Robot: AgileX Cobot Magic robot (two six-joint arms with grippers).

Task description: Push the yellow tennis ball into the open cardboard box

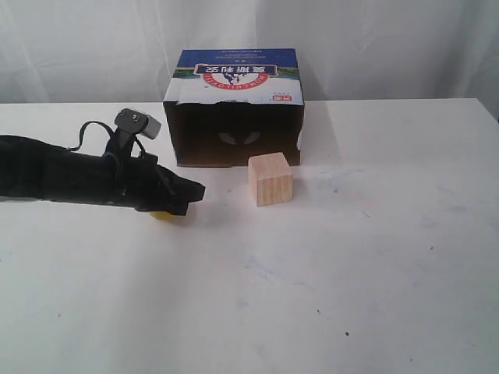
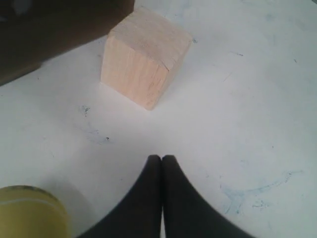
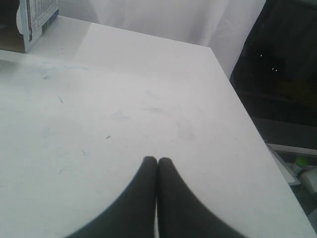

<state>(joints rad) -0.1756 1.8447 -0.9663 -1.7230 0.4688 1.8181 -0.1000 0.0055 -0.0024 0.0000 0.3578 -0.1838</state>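
Note:
The yellow tennis ball [image 1: 162, 214] is mostly hidden behind my left arm in the exterior view; only a yellow sliver shows. In the left wrist view the ball [image 2: 29, 213] sits beside the fingers at the frame corner. My left gripper [image 1: 199, 189] [image 2: 162, 158] is shut and empty, low over the table, its tip pointing toward the wooden cube. The open cardboard box [image 1: 234, 109] lies on its side at the back, dark opening facing forward; its dark edge [image 2: 49, 34] shows in the left wrist view. My right gripper [image 3: 157, 161] is shut and empty, not visible in the exterior view.
A pale wooden cube [image 1: 270, 178] [image 2: 143, 62] stands just in front of the box's right corner. The white table [image 1: 351, 257] stretches wide to the right. In the right wrist view the table edge [image 3: 242, 119] drops off, and a box corner [image 3: 34, 20] shows.

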